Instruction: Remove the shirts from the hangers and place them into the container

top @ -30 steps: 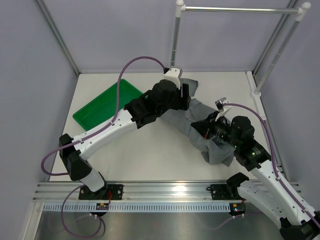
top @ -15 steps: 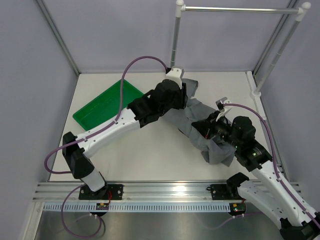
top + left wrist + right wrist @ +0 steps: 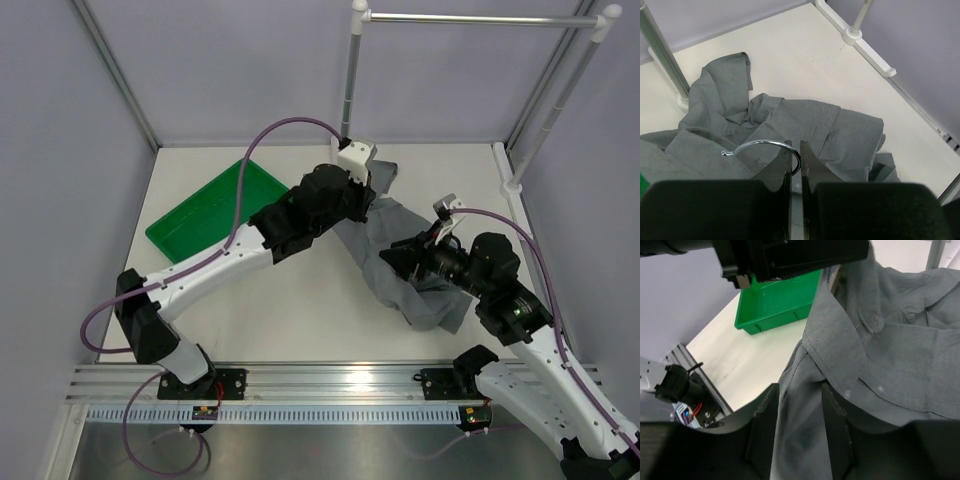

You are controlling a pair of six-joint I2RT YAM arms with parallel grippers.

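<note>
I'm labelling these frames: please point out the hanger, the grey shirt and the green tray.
hanger [image 3: 760, 143], left wrist view, on its metal hook.
grey shirt [image 3: 372, 238], top view, on bare fabric mid-shirt.
green tray [image 3: 200, 218], top view, on its bare floor.

A: Operator, what sort of place are you looking at?

B: You're looking at a robotics lab test cell: white-and-black robot arms [image 3: 215, 268] bolted to a slotted aluminium base rail [image 3: 330, 378], looping purple cables [image 3: 285, 125], and a plain white tabletop [image 3: 300, 320] boxed in by blank lavender wall panels [image 3: 230, 70].
</note>
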